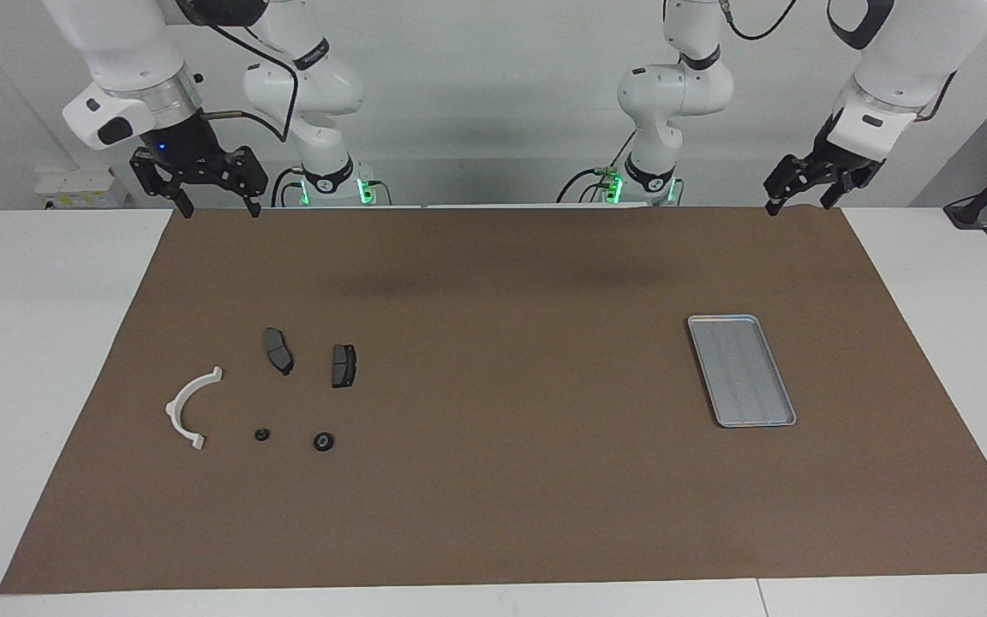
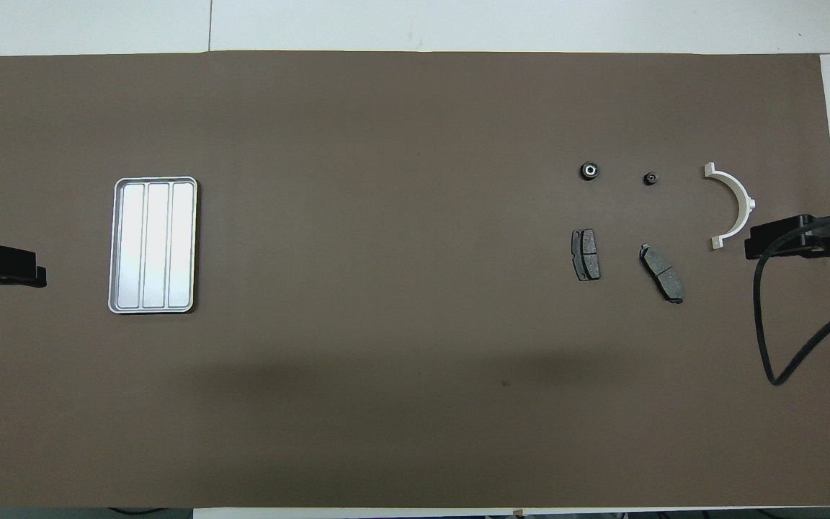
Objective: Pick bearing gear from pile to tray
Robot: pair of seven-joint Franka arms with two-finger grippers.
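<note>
Nothing moved yet on my end. Both bearing gears sit in the pile at the right arm's end, tray empty. Right claw and left claw hang wide apart, holding nothing, up by the bases.

I note a brown mat covering most of the white table. I see a white box beside the wall.
</note>
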